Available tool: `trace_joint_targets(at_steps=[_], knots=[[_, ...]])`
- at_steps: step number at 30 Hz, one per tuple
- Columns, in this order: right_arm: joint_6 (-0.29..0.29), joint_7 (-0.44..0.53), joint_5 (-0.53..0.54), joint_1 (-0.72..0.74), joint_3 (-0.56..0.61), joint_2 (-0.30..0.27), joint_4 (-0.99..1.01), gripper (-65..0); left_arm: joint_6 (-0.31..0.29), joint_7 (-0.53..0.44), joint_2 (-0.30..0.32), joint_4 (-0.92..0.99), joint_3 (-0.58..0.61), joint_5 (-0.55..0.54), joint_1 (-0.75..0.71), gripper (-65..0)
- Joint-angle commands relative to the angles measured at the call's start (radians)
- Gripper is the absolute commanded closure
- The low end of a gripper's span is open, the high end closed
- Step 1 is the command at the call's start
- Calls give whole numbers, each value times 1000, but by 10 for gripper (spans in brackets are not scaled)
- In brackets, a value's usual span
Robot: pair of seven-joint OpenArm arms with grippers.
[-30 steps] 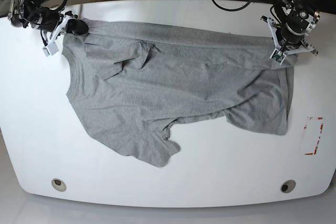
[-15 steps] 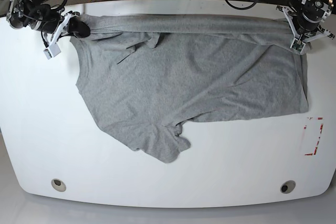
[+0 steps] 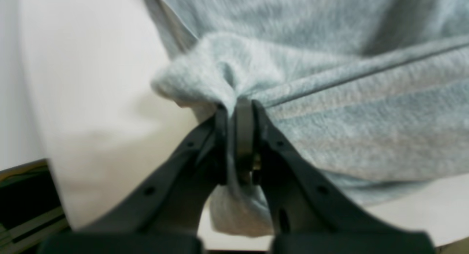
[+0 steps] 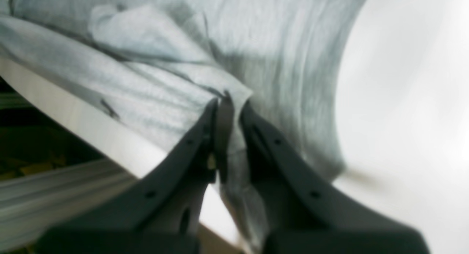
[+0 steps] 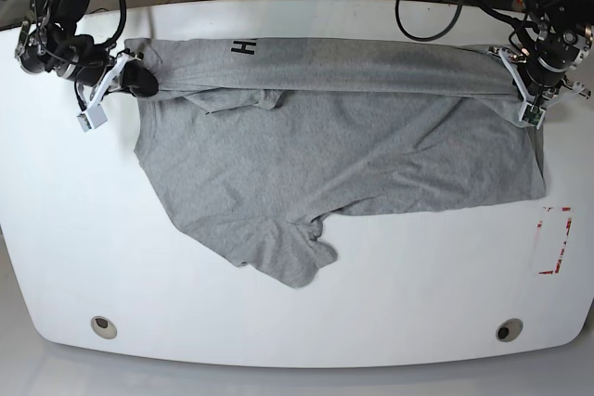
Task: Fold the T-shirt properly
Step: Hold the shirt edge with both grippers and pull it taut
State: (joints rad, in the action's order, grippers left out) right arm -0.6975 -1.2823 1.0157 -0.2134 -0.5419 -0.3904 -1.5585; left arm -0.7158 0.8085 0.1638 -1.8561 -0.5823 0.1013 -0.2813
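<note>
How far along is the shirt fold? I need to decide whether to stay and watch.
Early. The heather-grey cotton T-shirt lies spread on the white table, one sleeve sticking out at the near edge. In hand: the left gripper and right gripper are each shut on the far edge, lifted so black lettering shows. Left: lay it flat, fold sleeves and body.

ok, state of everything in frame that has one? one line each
T-shirt: mostly spread flat on the table, far edge lifted and stretched between both grippers, black lettering partly showing at top.
left gripper: shut on the T-shirt, fabric bunched between the jaws.
right gripper: shut on the T-shirt, pinching a fold of cloth.
table: white, shirt lying on it; red-marked rectangle uncovered.
</note>
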Motion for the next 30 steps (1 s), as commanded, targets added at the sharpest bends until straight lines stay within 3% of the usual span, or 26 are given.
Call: trace_joint_targets(at_steps=[1, 7, 10, 12, 13, 15, 18, 20, 22, 27, 30], knots=[[-1, 31, -38, 35, -5, -18, 10, 0, 18, -10, 67, 42, 8, 16, 24, 0], [-1, 39, -177, 102, -5, -5, 25, 0, 18, -10, 133, 109, 83, 16, 73, -12], [-1, 51, -235, 122, -5, 17, 25, 0, 18, -2, 158, 132, 120, 16, 80, -117], [-1, 51, -285, 133, -5, 18, 25, 0, 18, -2, 159, 141, 123, 16, 80, -253], [-1, 51, -295, 136, -7, 20, 25, -24, 18, -2, 159, 143, 123, 16, 80, -303], [-1, 51, -309, 136, -13, 23, 22, -140, 18, -1, 158, 141, 123, 7, 80, -435], [-1, 48, -294, 128, -14, 23, -1, -322, 18, 27, 164, 135, 121, -87, 73, -542], [-1, 48, -258, 113, -14, 24, -36, -420, 18, 84, 176, 137, 112, -174, 72, -538], [-1, 48, -183, 85, -16, 23, -78, -479, 18, 176, 221, 137, 89, -298, 70, -531], [-1, 46, -39, 18, -94, 24, -130, -480, 18, 283, 273, 137, 51, -529, 29, -531], [-1, 46, -33, -22, -128, 26, -132, -480, 18, 283, 291, 114, 55, -581, -34, -529]])
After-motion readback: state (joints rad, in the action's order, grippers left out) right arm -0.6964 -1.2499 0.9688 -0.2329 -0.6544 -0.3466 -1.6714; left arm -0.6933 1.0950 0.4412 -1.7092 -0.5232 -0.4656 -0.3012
